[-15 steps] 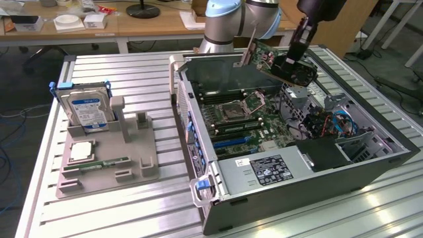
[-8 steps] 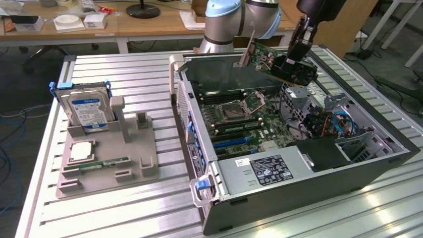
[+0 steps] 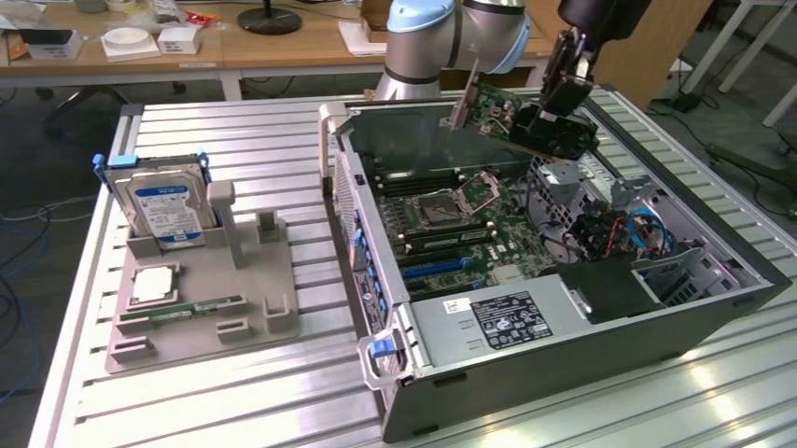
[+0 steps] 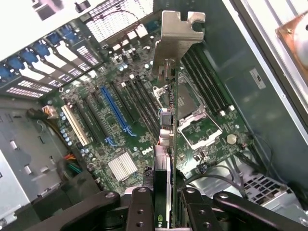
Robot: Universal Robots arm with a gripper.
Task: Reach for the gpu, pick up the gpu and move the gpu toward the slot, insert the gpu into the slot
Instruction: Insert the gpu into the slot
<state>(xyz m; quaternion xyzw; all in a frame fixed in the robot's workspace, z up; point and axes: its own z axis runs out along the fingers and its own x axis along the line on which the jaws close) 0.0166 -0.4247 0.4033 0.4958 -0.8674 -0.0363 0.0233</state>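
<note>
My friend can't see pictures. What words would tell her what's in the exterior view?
The robot's gripper holds the gpu tilted in the air above the open computer case, over its motherboard. On the exterior view's left, a grey tray carries an upright hard drive.

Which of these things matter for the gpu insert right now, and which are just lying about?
In the job: gpu, held over the open case; gripper, shut on it; blue slot on the motherboard.
Lying about: hard drive, memory stick and chip, all on the grey holder.
</note>
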